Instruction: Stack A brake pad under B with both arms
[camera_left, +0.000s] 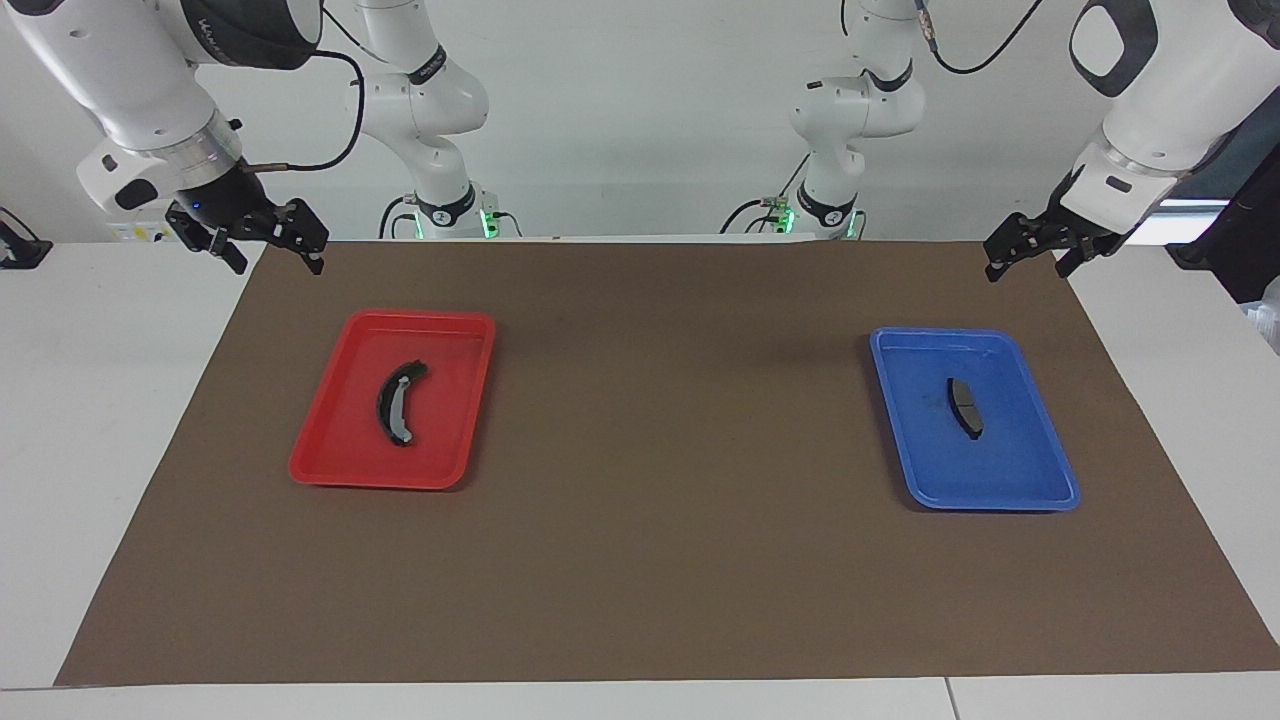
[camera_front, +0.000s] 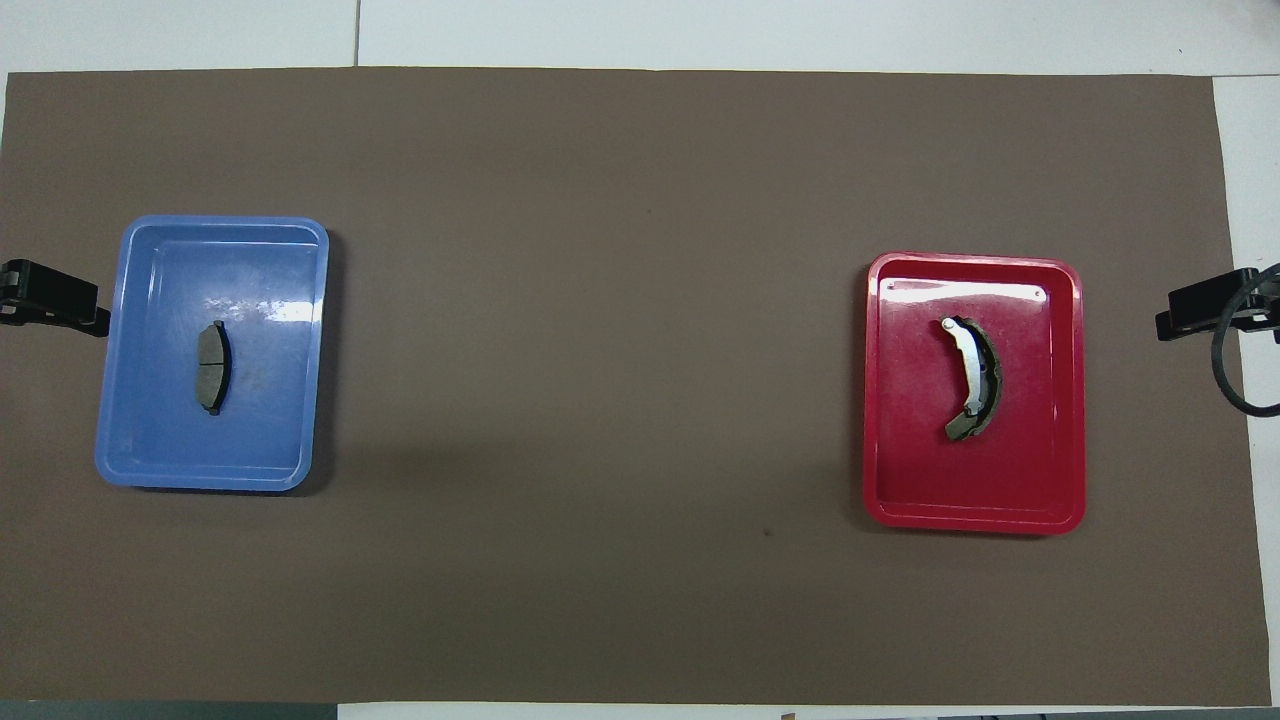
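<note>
1. Bench (camera_left: 640, 705) of white panels carried a large brown mat (camera_left: 660, 560) across its middle; both trays sat on that mat, well apart.
2. Toward the left arm's end, a blue rectangular plastic tray (camera_left: 1040, 490) (camera_front: 150, 470) held the short dark-grey A brake pad (camera_left: 966, 407) (camera_front: 212, 367); the pad lay flat near the tray's middle, its faint cross groove facing up.
3. Toward the right arm's end, a red rectangular plastic tray (camera_left: 330, 470) (camera_front: 900, 500) held B, the longer curved black brake piece with a light-grey face (camera_left: 399, 402) (camera_front: 972, 378); it rested flat inside the tray, touching no wall.
4. The left arm's black two-finger tool (camera_left: 1030, 250) (camera_front: 55, 298) hung in the air over the mat's edge beside the blue tray, fingers spread apart and gripping nothing; the arm waited.
5. The right arm's black two-finger tool (camera_left: 270, 245) (camera_front: 1200, 310) hung over the mat's edge beside the red tray, fingers likewise apart and empty; it too waited.
</note>
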